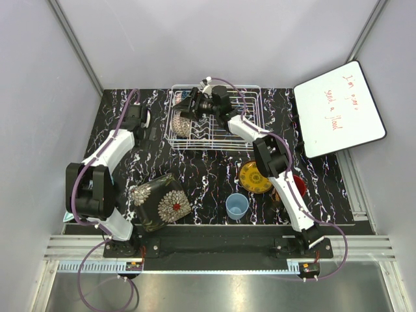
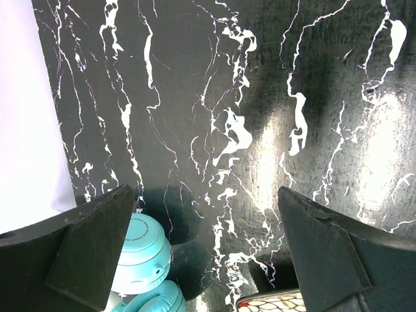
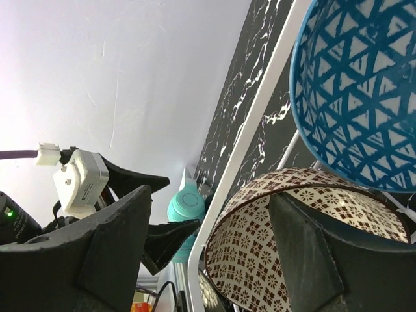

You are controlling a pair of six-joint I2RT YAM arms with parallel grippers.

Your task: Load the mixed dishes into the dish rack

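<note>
The dish rack (image 1: pixel 244 123) stands at the back middle of the table. A beige patterned bowl (image 3: pixel 279 247) stands on edge in it, in front of a blue patterned bowl (image 3: pixel 364 91). My right gripper (image 3: pixel 208 247) is open at the rack's left end (image 1: pixel 188 107). One finger is inside the beige bowl and the other is outside it. My left gripper (image 2: pixel 205 247) is open over bare table, left of the rack (image 1: pixel 143 119). The dark square floral plate (image 1: pixel 159 200), the yellow patterned plate (image 1: pixel 255 177) and the light blue cup (image 1: pixel 237 206) lie near the front.
Two teal ribbed balls (image 2: pixel 140 260) sit by my left gripper's left finger, and a patterned edge (image 2: pixel 273 302) shows by the right finger. A white board with red writing (image 1: pixel 339 107) leans at the back right. A red-rimmed thing (image 1: pixel 298 184) is mostly hidden behind the right arm.
</note>
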